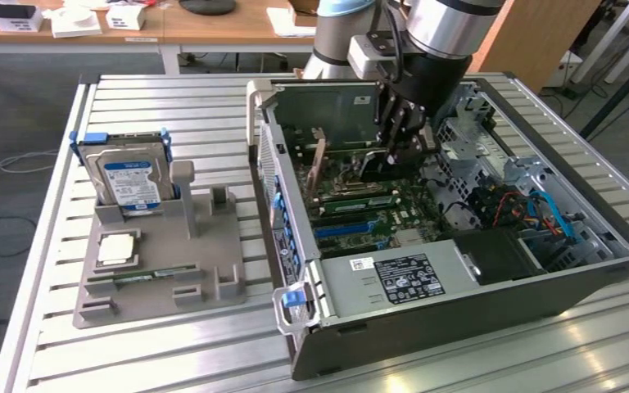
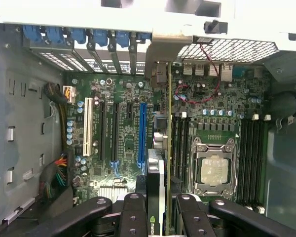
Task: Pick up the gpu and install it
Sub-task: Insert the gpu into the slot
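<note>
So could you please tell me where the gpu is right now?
The gpu sits edge-on between the fingers in the wrist view, inside the computer case, just beside the long blue slot.

One gpu [image 2: 156, 190], one hard drive [image 1: 128, 176], one case [image 1: 457, 315].

We see the dark grey computer case [image 1: 445, 319] lying open upward on the slatted aluminium table [image 1: 161, 360], so entry from above is free. Inside, the black end effector [image 2: 159, 200] grips the thin black-faced gpu [image 2: 156, 170]. It stands on edge between the long blue expansion slot [image 2: 142, 128] and the silver processor socket [image 2: 213, 168], leaving little room either side. The black expansion slots [image 2: 116, 128] past the blue one are bare. A grey metal box with a black label [image 1: 396, 278] and blue cables [image 1: 549, 217] crowd the rest. A bare strip of table separates the case from the grey plastic holder [image 1: 161, 270].
</note>
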Tool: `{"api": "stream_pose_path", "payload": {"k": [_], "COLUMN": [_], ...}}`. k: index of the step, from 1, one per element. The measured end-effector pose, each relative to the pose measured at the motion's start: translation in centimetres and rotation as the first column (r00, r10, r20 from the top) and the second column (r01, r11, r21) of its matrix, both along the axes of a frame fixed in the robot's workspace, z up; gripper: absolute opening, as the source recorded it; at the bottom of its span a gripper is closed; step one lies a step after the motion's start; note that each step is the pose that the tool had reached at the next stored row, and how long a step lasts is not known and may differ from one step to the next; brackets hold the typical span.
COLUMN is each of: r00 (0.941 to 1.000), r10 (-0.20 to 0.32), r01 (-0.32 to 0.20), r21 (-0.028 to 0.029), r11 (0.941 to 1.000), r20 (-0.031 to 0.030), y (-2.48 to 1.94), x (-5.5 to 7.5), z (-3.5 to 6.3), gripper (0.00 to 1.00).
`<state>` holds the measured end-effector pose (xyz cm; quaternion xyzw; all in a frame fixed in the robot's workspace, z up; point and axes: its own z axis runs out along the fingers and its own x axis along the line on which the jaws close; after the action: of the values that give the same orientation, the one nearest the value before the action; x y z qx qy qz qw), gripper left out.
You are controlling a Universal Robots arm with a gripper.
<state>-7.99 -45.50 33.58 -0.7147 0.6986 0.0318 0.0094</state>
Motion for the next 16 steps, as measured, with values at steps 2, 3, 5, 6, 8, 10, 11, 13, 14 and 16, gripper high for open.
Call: {"api": "stream_pose_path", "payload": {"k": [2, 3, 5, 6, 8, 10, 11, 13, 14, 16], "r00": [1.0000, 1.0000, 1.0000, 1.0000, 1.0000, 1.0000, 1.0000, 1.0000, 1.0000, 1.0000], "r10": [0.000, 0.000, 0.001, 0.001, 0.001, 0.001, 0.001, 0.001, 0.001, 0.001], "r01": [0.000, 0.000, -0.001, -0.001, -0.001, -0.001, -0.001, -0.001, -0.001, -0.001], "r21": [0.0002, 0.0001, 0.0002, 0.0002, 0.0001, -0.0001, 0.0000, 0.0002, 0.0002, 0.0003], "r11": [1.0000, 1.0000, 1.0000, 1.0000, 1.0000, 1.0000, 1.0000, 1.0000, 1.0000, 1.0000], "r20": [0.0001, 0.0001, 0.0001, 0.0001, 0.0001, 0.0000, 0.0000, 0.0001, 0.0002, 0.0002], "y": [-0.06, -0.11, -0.19, -0.25, -0.37, -0.53, -0.61, -0.75, -0.82, -0.90], "x": [0.0, 0.0, 0.0, 0.0, 0.0, 0.0, 0.0, 0.0, 0.0, 0.0], "z": [-0.26, -0.42, -0.73, -0.88, -1.14, -1.38, -1.49, -1.70, -1.79, -1.96], "gripper": [0.27, 0.27, 0.27, 0.27, 0.27, 0.27, 0.27, 0.27, 0.27, 0.27]}}
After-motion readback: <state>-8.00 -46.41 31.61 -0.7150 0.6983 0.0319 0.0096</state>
